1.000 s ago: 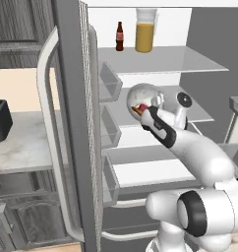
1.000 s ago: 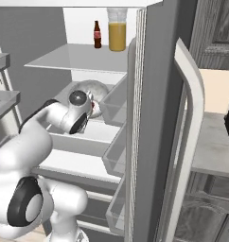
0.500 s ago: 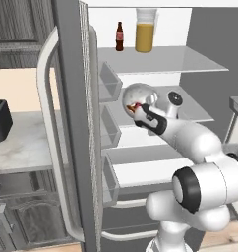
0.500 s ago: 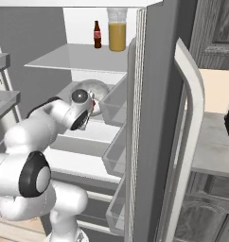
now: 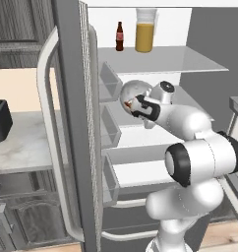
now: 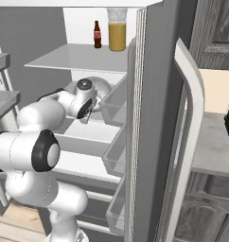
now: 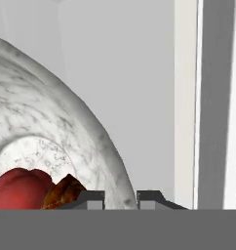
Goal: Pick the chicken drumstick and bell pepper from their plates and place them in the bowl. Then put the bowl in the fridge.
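**A:** Saw the big fridge (image 5: 72, 147) with its door wide open?

**B:** Yes. Saw the white arm (image 5: 190, 123) reaching in too, under the top glass shelf (image 5: 160, 61) with the brown bottle (image 5: 119, 37) and the juice jug (image 5: 144, 30).

**A:** Found the bowl (image 5: 133, 93)?

**B:** Found it inside the fridge, over the middle shelf (image 5: 135, 137), close to the door bins (image 5: 110, 81). Couldn't tell if it sat on that shelf or hung a bit above it.

**A:** Worried about anything?

**B:** A bit. Looked tipped to one side, with the open part facing the door. Might spill the food if tipped any more. Might drop and roll if let go before sitting flat on the shelf. Might bump a door bin too, being so near.

**A:** And the jaws?

**B:** Clamped tight on the bowl's rim, one tip on each side of it. Held the bowl by its edge and nowhere else. Could slip from a grip that small.

**A:** Spotted the bell pepper (image 7: 20, 188)?

**B:** Yes. Red and round, down inside the bowl, off to one side of the jaws in the hand view.

**A:** And the chicken drumstick (image 7: 64, 193)?

**B:** Right beside the pepper, touching it, and nearer to the jaws. Not pinched by them, though.
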{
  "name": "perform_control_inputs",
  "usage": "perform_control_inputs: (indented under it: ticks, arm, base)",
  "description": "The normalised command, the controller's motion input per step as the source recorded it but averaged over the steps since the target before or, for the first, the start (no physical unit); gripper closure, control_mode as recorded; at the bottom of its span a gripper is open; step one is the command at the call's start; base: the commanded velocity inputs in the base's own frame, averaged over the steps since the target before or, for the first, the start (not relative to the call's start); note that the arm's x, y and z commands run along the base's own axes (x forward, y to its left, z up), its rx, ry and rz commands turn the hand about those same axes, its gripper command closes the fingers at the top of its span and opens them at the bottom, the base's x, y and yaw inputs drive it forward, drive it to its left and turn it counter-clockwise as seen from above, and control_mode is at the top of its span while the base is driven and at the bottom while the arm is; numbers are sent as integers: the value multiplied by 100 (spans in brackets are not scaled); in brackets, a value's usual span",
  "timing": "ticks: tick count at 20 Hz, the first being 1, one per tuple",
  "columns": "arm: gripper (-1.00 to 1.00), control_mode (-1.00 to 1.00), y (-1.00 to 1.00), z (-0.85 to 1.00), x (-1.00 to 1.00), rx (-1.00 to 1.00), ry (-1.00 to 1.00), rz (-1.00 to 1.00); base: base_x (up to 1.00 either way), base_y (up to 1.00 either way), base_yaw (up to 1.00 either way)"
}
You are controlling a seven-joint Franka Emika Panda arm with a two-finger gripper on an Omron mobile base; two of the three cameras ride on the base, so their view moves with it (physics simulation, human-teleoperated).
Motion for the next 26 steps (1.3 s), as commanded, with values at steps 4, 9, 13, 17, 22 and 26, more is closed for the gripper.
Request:
perform_control_inputs:
  ticks: [4, 9, 13, 17, 22, 26]
  arm:
    - [100, -100, 0, -2, 32, 0, 9, 0]
    - [100, -100, 0, -3, 17, 0, 3, 0]
    - [-100, -100, 2, -8, 12, 0, 1, 0]
    - [-100, -100, 0, 0, 3, 0, 0, 0]
    - [-100, -100, 0, 0, -2, 1, -1, 0]
    - [-100, -100, 1, 12, -15, 4, -8, 0]
  base:
    - [0, 0, 0]
    - [0, 0, 0]
    - [0, 0, 0]
    - [0, 0, 0]
    - [0, 0, 0]
    - [0, 0, 0]
